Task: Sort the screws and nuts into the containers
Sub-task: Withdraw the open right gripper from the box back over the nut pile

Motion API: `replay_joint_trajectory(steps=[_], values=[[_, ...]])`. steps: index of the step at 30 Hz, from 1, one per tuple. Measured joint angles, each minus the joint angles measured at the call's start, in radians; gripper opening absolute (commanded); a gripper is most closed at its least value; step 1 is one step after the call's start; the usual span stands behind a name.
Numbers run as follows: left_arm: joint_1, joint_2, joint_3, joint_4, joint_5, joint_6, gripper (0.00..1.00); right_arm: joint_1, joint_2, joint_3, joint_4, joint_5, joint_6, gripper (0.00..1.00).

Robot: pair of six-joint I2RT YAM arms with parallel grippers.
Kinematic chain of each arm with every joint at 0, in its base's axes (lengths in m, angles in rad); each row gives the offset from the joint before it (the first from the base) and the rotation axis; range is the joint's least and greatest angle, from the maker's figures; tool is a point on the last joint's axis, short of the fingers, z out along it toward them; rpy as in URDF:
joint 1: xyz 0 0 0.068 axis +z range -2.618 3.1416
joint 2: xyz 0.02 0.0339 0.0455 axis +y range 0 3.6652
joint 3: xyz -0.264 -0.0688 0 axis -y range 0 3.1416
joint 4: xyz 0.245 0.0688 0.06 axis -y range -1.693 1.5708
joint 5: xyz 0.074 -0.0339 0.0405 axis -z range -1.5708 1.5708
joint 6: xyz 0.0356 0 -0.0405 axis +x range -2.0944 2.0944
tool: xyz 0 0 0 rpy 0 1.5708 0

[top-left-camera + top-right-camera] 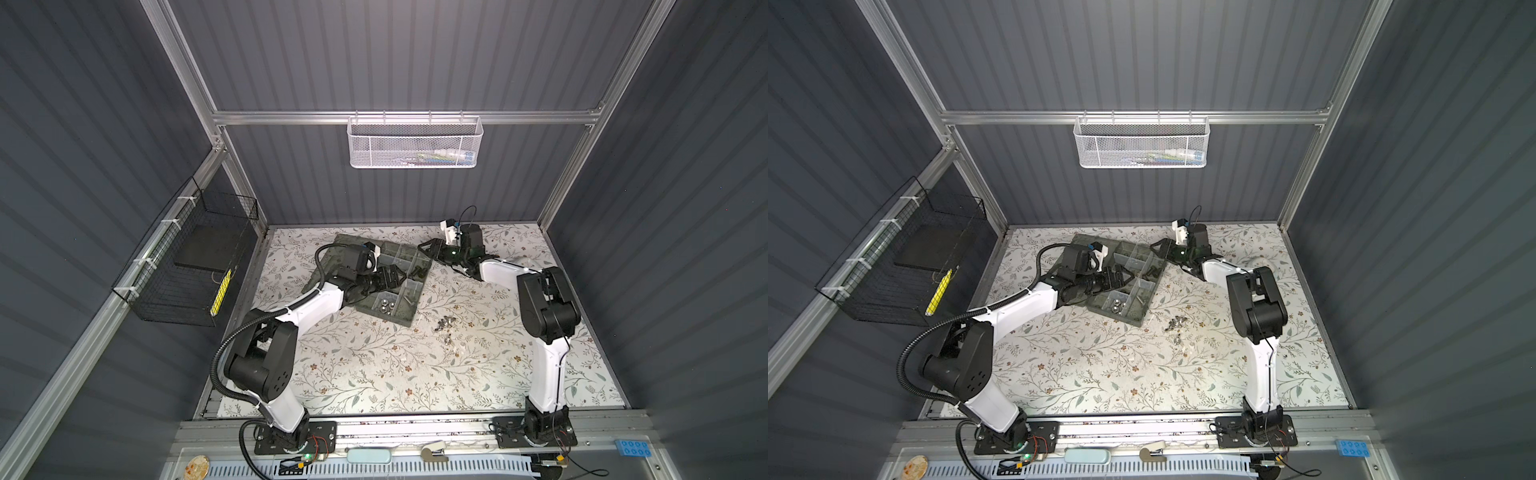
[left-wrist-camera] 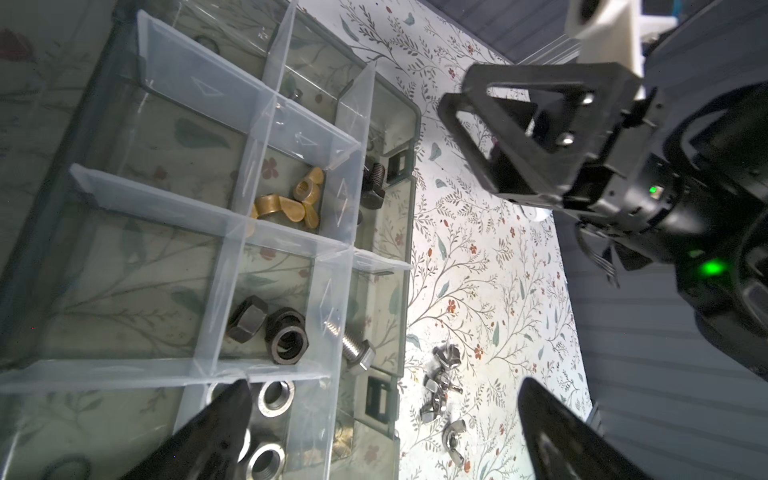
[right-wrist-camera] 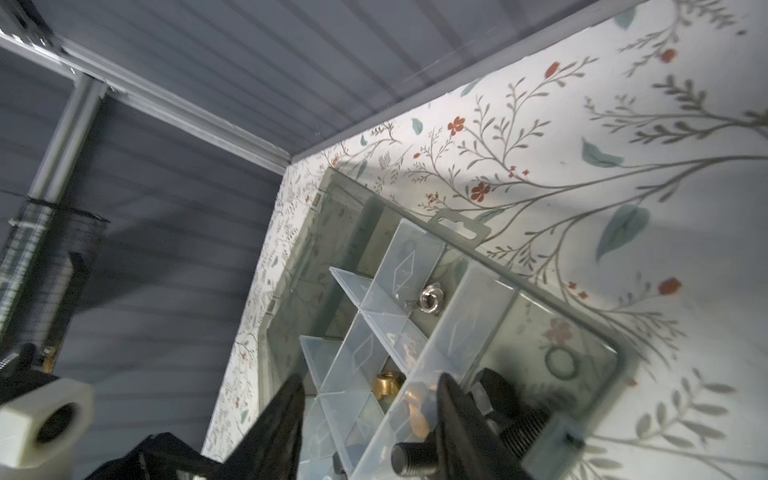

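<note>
Screws (image 2: 371, 185) and nuts (image 2: 269, 328): partly sorted into the containers (image 2: 409, 216), loose pile (image 1: 444, 325) left on the desk (image 1: 374, 365). Release step is judged in hand: right fingers (image 3: 278, 419) parted over the black-screw compartment (nothing gripped); left fingers (image 2: 212, 428) wide, empty. Next: 1 piece to be picked from the pile.

My organiser box (image 1: 386, 318) is sitting on the table (image 1: 374, 374) — loose nuts (image 1: 444, 325) are lying just right of its near corner.
</note>
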Motion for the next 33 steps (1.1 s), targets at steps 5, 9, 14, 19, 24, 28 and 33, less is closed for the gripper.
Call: replay_joint_trajectory(steps=[5, 9, 14, 19, 24, 28, 33], values=[[0.0, 0.0, 0.035, -0.045, -0.033, 0.013, 1.0, -0.043, -0.081, -0.137, 0.041, 0.008, 0.034, 0.74], [0.0, 0.0, 0.071, -0.074, -0.05, 0.013, 1.0, -0.059, -0.154, -0.191, -0.037, 0.045, 0.003, 0.83], [0.0, 0.0, 0.106, -0.112, -0.059, 0.012, 1.0, -0.06, -0.286, -0.248, -0.166, 0.094, -0.06, 0.99], [-0.003, 0.0, 0.109, -0.127, -0.06, -0.013, 1.0, -0.06, -0.409, -0.286, -0.327, 0.141, -0.104, 0.99], [-0.05, 0.0, 0.109, -0.137, -0.076, -0.036, 1.0, -0.06, -0.481, -0.325, -0.483, 0.167, -0.122, 0.99], [-0.108, 0.0, 0.109, -0.136, -0.078, -0.061, 1.0, -0.055, -0.529, -0.401, -0.584, 0.185, -0.136, 0.99], [-0.165, -0.002, 0.109, -0.126, -0.077, -0.095, 1.0, -0.02, -0.594, -0.475, -0.71, 0.233, -0.164, 0.98]])
